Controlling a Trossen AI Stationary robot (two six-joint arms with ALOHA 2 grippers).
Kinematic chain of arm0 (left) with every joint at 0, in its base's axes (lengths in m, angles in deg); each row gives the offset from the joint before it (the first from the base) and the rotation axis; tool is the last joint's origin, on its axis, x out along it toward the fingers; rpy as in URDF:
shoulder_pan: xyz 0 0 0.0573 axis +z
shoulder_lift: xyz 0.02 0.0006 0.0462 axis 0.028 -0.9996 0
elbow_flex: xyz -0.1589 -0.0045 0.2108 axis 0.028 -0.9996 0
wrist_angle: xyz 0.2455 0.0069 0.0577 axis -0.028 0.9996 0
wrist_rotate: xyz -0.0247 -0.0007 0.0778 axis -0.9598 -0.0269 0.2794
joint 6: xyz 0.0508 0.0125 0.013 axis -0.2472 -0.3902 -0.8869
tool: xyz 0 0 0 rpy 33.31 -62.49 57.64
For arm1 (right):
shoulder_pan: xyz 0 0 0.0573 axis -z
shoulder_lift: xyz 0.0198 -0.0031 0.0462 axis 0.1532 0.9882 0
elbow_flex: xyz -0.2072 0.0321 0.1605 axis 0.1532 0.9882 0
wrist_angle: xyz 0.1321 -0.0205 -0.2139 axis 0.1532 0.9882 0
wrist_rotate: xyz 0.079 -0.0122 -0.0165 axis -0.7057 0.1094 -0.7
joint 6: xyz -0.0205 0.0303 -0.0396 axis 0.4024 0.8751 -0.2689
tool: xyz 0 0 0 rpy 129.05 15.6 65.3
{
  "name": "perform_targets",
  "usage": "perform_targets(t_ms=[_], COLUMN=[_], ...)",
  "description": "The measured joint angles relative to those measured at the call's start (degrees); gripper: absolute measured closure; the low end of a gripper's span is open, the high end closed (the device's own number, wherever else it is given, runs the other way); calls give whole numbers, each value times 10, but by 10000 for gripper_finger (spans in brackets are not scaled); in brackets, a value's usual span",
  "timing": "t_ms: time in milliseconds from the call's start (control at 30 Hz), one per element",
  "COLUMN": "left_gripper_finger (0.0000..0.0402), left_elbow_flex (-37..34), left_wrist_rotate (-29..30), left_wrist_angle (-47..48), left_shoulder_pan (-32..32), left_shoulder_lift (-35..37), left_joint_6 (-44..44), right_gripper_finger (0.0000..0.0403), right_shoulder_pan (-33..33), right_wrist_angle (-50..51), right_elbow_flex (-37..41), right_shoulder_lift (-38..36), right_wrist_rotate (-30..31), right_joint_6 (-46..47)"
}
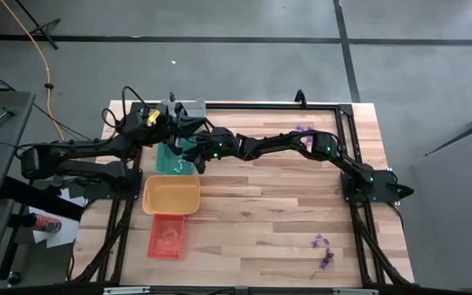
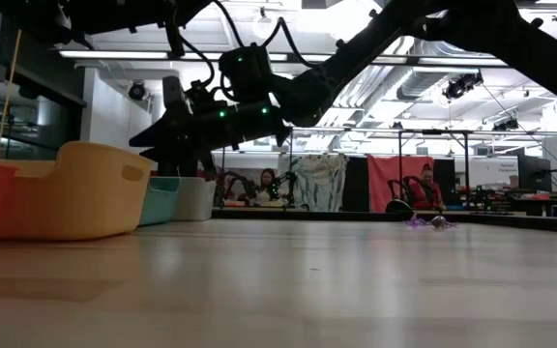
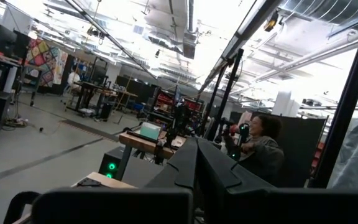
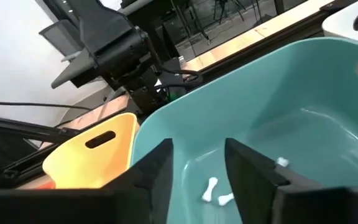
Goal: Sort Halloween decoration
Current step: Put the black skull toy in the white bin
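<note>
The right gripper (image 1: 193, 161) hangs over the teal tray (image 1: 173, 161), near the left edge of the worktop (image 1: 260, 213), with the right arm stretched across from the right side. In the right wrist view its two dark fingers (image 4: 248, 168) stand apart with a clear gap between them, and nothing is held there. Below them, on the floor of the teal tray, lie three small whitish trinkets (image 4: 211, 190) that look like little bones. The left gripper (image 1: 188, 124) is at the far-left part of the worktop, raised above the grey tray (image 1: 188, 107), and its fingers are pressed together with nothing between them. The trays stand in a row along the left edge: the grey one at the far end, then the teal one, then the yellow tray (image 1: 171, 195), then the red tray (image 1: 166, 236) closest to the near edge. More Halloween decoration lies on the bare wood: a small purple group (image 1: 324, 251) close to the near-right corner and another purple piece (image 1: 303, 128) near the far edge.
</note>
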Motion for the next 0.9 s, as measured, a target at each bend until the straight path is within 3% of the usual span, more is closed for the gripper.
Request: perform_targets(t_ms=[200,433,700,900], left_gripper_finger=[402,401,402,401], left_elbow_flex=[0,0,0,0], left_wrist_rotate=[0,-1,-1,-1], left_wrist_angle=[-1,3,17,64], left_shoulder_pan=[0,0,0,0], left_shoulder_lift=[14,52,60,51], left_joint_6=[9,-23,-46,-48], right_gripper_finger=[243,242,242,242], right_shoulder_pan=[26,84,114,118], right_wrist_angle=[27,207,538,711], right_elbow_flex=[1,1,1,1], right_shoulder_lift=[-26,-109,-220,-252], right_wrist_rotate=[-91,-194,-196,-196], right_joint_6=[-6,-94,-296,-373])
